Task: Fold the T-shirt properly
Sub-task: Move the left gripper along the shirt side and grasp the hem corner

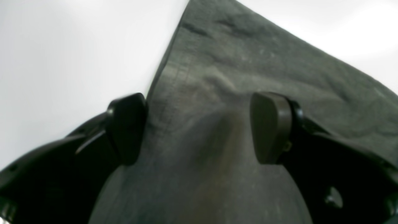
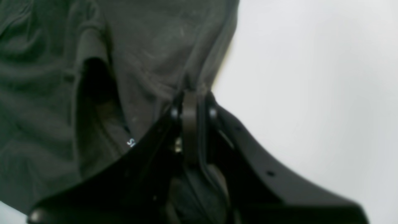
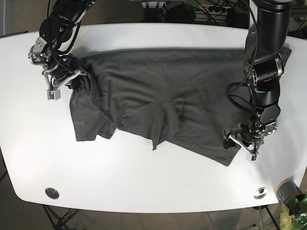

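A dark grey T-shirt [image 3: 158,103] lies spread and wrinkled across the white table [image 3: 144,182], with a bunched fold near its middle. My right gripper [image 2: 190,95] is shut on a pinch of the shirt's fabric [image 2: 149,46]; in the base view this gripper [image 3: 72,80] is at the shirt's upper left corner. My left gripper [image 1: 199,127] is open, its two fingers straddling a corner of the cloth [image 1: 236,62] that lies flat under them. In the base view the left gripper [image 3: 240,143] is at the shirt's lower right edge.
Small round fittings sit near the table's front edge at the left [image 3: 52,193] and right [image 3: 260,192]. A grey pot with a plant [image 3: 289,194] stands off the front right corner. Cables and gear [image 3: 192,8] lie behind the table.
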Motion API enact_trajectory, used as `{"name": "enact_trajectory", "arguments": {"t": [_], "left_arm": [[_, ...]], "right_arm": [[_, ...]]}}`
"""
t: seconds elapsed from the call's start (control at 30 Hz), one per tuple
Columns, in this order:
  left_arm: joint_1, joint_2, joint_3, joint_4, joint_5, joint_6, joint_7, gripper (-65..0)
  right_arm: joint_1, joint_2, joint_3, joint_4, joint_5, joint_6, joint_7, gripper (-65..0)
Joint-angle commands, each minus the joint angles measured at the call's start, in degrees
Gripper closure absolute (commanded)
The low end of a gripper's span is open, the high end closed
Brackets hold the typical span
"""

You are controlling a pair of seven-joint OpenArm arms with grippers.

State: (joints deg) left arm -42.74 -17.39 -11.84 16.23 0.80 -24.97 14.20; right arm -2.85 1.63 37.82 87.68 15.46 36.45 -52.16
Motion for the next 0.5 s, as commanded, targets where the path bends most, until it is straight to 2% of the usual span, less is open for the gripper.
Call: {"name": "enact_trajectory", "arguments": {"t": [0.0,0.1,0.2,0.23,0.37,0.4,0.47], "left_arm": [[-0.9,-1.1,0.0,0.1,0.4,0.5,2.0,-48.9],[-0.8,-1.1,0.0,0.0,0.4,0.4,2.0,-41.5],[-0.5,-1.1,0.0,0.1,0.5,0.4,1.8,-26.4],[0.3,-1.1,0.0,0.2,0.5,0.4,1.6,-18.5],[1.6,-1.0,0.1,0.2,0.7,0.4,-0.7,-2.2],[2.1,-1.0,0.1,0.2,0.7,0.4,-1.6,0.0],[2.5,-1.0,-0.1,0.2,0.4,0.4,-2.3,0.0]], "right_arm": [[0.7,0.7,-0.1,0.8,0.8,0.26,0.6,-2.4],[0.7,0.7,-0.1,0.8,0.8,0.26,0.6,-2.4],[0.7,0.7,-0.1,0.8,0.8,0.26,0.6,-2.4],[0.7,0.7,-0.1,0.7,0.8,0.26,0.6,-2.4],[0.7,0.7,-0.2,0.8,0.8,0.26,0.6,-2.4],[0.7,0.7,-0.2,0.8,0.8,0.26,0.6,-2.4],[0.7,0.7,-0.2,0.8,0.8,0.17,0.6,-2.4]]}}
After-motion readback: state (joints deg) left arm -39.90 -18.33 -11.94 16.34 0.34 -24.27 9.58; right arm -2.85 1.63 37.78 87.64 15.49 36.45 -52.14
